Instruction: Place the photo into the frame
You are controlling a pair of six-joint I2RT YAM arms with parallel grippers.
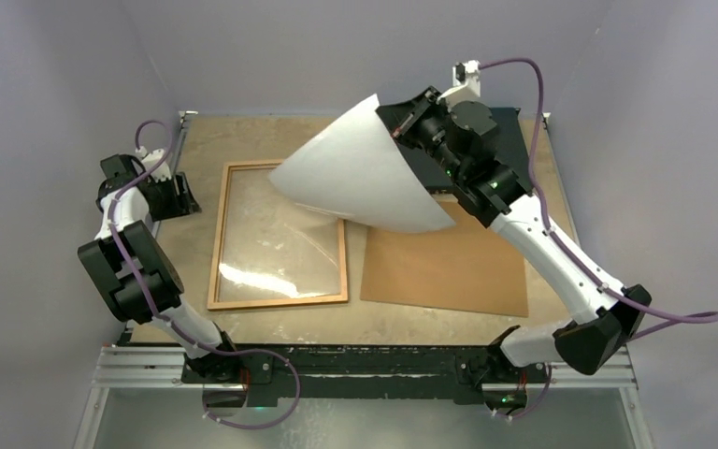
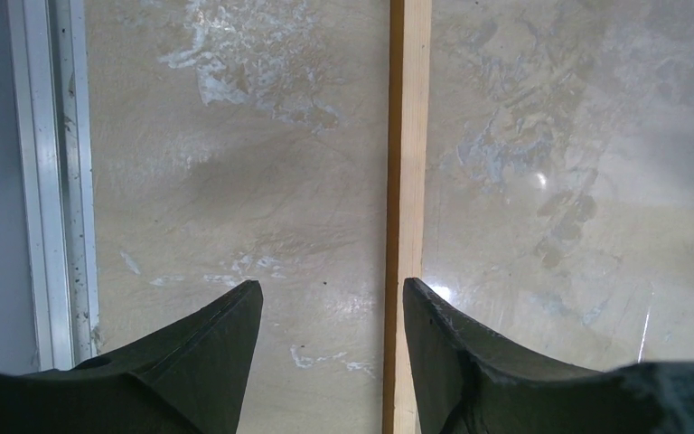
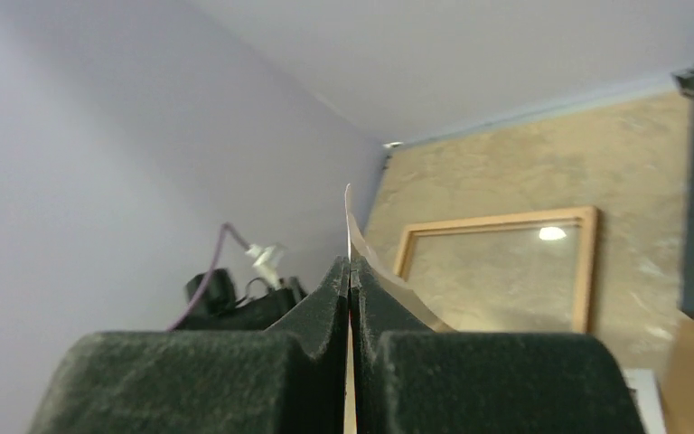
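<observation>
Top external view: the right hand [image 1: 396,126] is shut tight on one edge of the photo [image 1: 360,173]. It holds the photo up in the air. The photo bends like a big curl, and its white back faces up. It hangs over the far right corner of the frame [image 1: 217,238]. I cannot tell if its low edge touches the frame.

The frame lies flat on the tabletop [image 1: 201,140]. Nothing is in the frame, and you can see through its clear pane. A brown hardboard sheet [image 1: 449,267] lies just beside it on the right. A black flat box [image 1: 516,140] sits at the far side, partly hidden behind the right arm.

The left hand [image 1: 179,195] is near the left side of the frame. Its two fingers are wide apart and hold nothing. In the left wrist view, the left bar of the frame runs just beside one finger.

I think the step now is bringing the photo over to the frame. The photo is not in it yet. Next, the right hand should go down and to the left. It should lay the photo flat inside the wooden bars, with the corners lined up. The photo is floppy, so slow is best. The left hand could help press it down.
</observation>
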